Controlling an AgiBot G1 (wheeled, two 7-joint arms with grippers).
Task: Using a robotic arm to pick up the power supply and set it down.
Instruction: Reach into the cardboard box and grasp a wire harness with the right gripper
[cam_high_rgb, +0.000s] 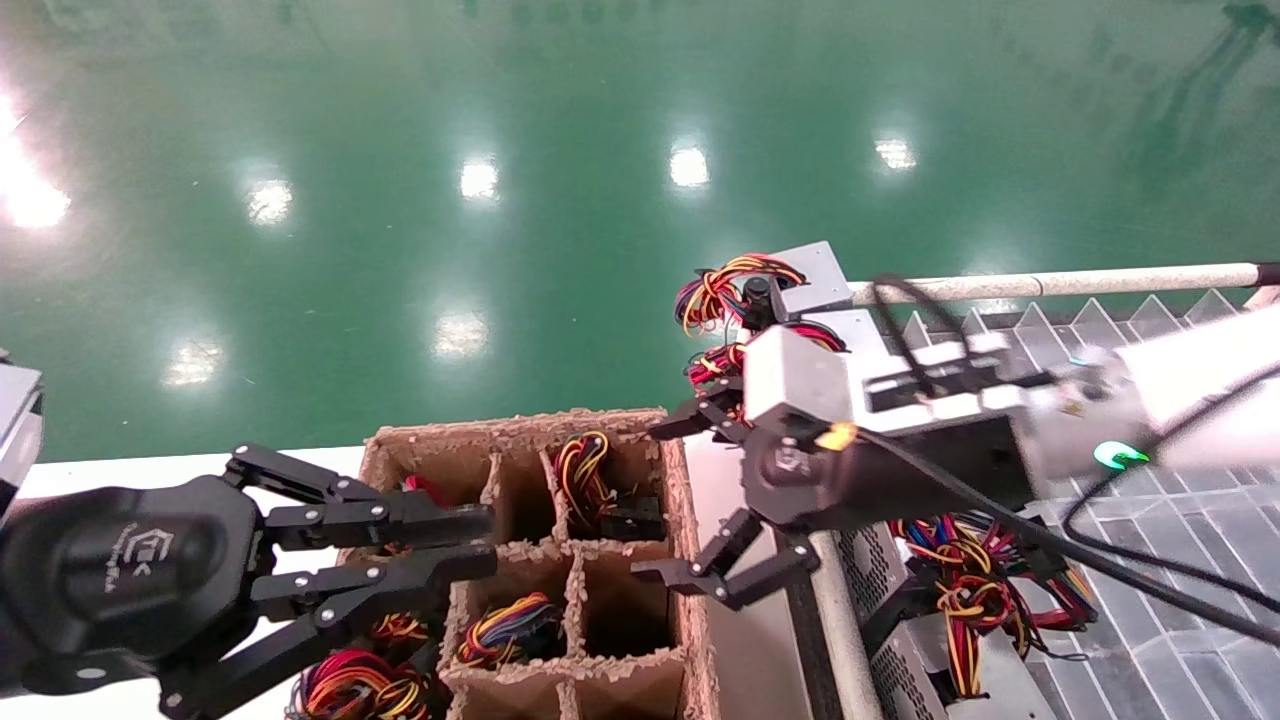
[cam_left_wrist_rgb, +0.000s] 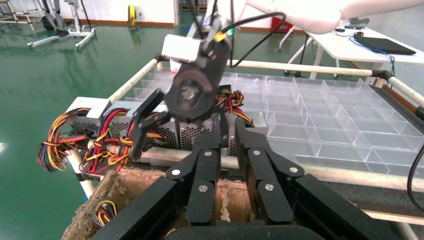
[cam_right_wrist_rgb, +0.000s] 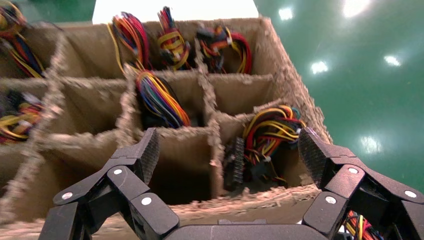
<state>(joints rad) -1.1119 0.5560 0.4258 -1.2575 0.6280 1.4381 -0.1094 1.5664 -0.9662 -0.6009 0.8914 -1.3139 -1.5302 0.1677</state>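
My right gripper (cam_high_rgb: 683, 500) hangs wide open and empty over the right edge of a cardboard crate (cam_high_rgb: 520, 425). From its wrist, the right gripper (cam_right_wrist_rgb: 230, 150) frames an empty cell and a cell holding a wire bundle (cam_right_wrist_rgb: 270, 130) with a black connector. Silver-grey power supplies (cam_high_rgb: 815, 275) with red, yellow and black wires lie behind and below this arm. In the left wrist view the power supply (cam_left_wrist_rgb: 122, 131) shows a perforated face. My left gripper (cam_high_rgb: 485, 545) is parked over the crate's left side, its fingers nearly together and holding nothing (cam_left_wrist_rgb: 227, 130).
The crate (cam_right_wrist_rgb: 240, 200) has several cells, some holding coloured wire bundles (cam_high_rgb: 510, 630). A clear compartment tray (cam_left_wrist_rgb: 325, 110) with a white rail (cam_high_rgb: 1050, 283) stands to the right. Green floor lies beyond, and a white table (cam_left_wrist_rgb: 360, 45) stands farther back.
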